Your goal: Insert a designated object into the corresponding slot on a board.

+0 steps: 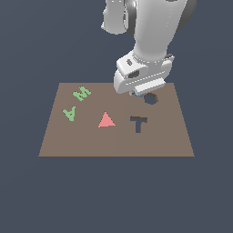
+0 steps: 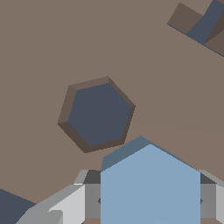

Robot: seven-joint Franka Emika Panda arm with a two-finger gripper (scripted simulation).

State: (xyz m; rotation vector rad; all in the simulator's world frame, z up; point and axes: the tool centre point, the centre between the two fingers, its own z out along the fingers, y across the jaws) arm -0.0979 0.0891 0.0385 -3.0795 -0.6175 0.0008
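Observation:
In the wrist view my gripper (image 2: 150,199) is shut on the light-blue chunky block (image 2: 150,188), with a grey finger (image 2: 65,205) showing on each side of it. The slot (image 2: 98,113), a dark hexagonal hole with a raised-looking rim, lies in the brown board (image 2: 52,43) close beside the block, not under it. In the exterior view the gripper (image 1: 136,93) hangs low over the board (image 1: 68,141) just at the left of the slot (image 1: 151,98); the block is almost hidden by the hand.
A dark T-shaped cutout (image 1: 138,123) lies in front of the slot, and part of it shows in the wrist view (image 2: 201,24). A flat red triangle (image 1: 106,120) sits mid-board. Green letters M (image 1: 82,93) and A (image 1: 69,113) sit at the exterior view's left.

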